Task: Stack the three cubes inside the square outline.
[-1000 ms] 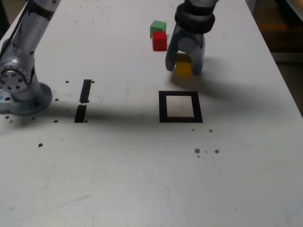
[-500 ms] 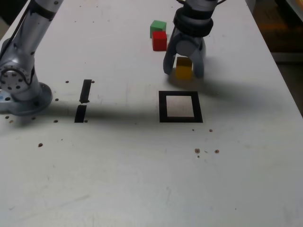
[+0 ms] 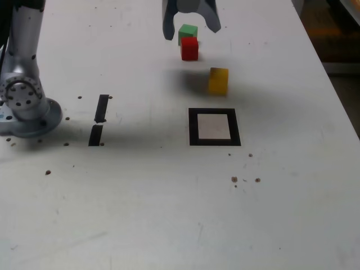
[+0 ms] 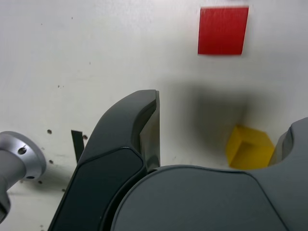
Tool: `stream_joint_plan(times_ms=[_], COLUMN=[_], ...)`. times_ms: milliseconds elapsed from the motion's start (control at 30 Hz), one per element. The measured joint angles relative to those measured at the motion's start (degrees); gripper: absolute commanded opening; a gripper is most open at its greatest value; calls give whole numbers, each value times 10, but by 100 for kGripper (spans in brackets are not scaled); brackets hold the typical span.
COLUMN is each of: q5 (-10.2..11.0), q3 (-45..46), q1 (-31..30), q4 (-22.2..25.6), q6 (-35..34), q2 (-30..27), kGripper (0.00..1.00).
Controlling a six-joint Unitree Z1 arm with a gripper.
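Your fingers stand open and empty, above the red cube; the yellow cube lies nearer the square outline.

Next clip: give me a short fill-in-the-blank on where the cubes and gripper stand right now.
1. The outline holds ____ cubes.
2. The cube nearest the outline is ____.
3. The red cube touches the ____ cube.
4. The gripper hangs above the table, its jaws ____.

Missing words: no; yellow; green; open
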Motion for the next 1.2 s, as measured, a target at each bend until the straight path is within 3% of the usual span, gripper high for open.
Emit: stream_joint_plan(times_ms=[433,633,767,1067,1200], q5=[1,4,-5,-14,-15], q3=[-7,-7,-6,10,14], q1=[65,77,77,77,78], q4=[-31,-37,-50,-93,-105], q6=[20,27,24,26,28], q2=[93,108,110,110,110], kGripper=[88,68,55,45,35])
